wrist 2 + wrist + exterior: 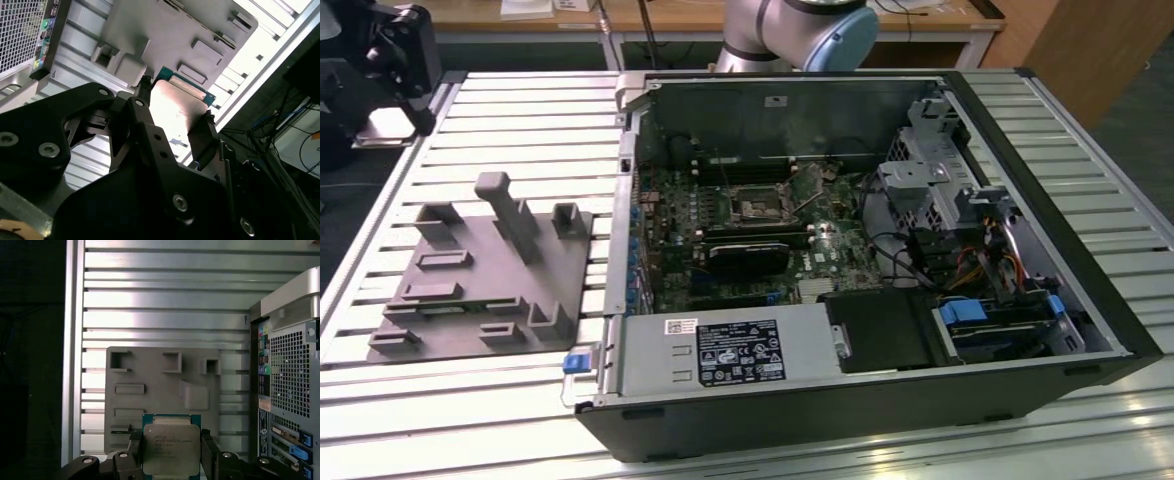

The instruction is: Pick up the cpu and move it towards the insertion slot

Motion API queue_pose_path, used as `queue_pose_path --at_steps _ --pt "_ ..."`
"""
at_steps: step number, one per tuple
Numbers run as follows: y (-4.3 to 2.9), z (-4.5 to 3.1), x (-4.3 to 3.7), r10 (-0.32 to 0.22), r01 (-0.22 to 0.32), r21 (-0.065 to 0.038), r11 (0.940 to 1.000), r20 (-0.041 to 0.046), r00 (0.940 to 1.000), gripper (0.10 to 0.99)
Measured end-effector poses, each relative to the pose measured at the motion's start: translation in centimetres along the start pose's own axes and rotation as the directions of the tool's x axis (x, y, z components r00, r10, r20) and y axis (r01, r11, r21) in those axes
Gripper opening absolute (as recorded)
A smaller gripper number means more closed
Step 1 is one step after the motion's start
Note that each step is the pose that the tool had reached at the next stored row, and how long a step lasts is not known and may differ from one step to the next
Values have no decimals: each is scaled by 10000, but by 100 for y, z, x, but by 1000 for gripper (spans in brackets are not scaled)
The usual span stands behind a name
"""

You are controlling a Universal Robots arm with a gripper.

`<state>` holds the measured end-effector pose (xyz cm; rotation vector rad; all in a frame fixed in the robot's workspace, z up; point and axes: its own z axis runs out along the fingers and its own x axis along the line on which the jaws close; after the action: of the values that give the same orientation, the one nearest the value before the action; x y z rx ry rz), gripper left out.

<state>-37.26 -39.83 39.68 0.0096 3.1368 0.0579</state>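
Exterior view gives me the slatted metal counter (pixel 520 120) with an open computer case (pixel 854 425) lying on its side across it. Just beside the case, toward the exterior view's left, sits a grey plastic fixture (pixel 467 290) with upright posts and shallow pockets. The arm's grey and blue joint (pixel 801 30) stands at the far edge of the counter. Inside the case I see the green circuit board (pixel 670 262). On it is the insertion slot (pixel 758 208), a small square socket with a shiny frame and a dark centre, near a longer black component (pixel 750 255).

In both wrist views the end effector (pixel 170 439) (pixel 177 100) is pinching the cpu (pixel 171 456) (pixel 175 112) by two opposite edges, one black finger on each side. I see the chip's silvery top in the first wrist view, with a green rim along one edge. It is held clear of the fixture, which lies behind it, and the case's rear port panel (pixel 280 390) is off to one side. The cpu is outside the case, apart from the slot.
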Motion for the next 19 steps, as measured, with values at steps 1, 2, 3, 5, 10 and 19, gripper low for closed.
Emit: queue_pose_path --at_steps 1,2,3,5,10,19 --pt "0 0 -8 -1 1 0 10000 0 10000 545" --pt "0 0 -17 -1 1 0 10000 1 10000 545" --pt "1 0 -26 0 0 -1 10000 0 10000 545" --pt "1 1 -46 0 0 0 10000 1 10000 545" --pt "2 1 -88 0 0 0 10000 0 10000 545" --pt "3 1 -169 0 0 0 10000 0 10000 545"
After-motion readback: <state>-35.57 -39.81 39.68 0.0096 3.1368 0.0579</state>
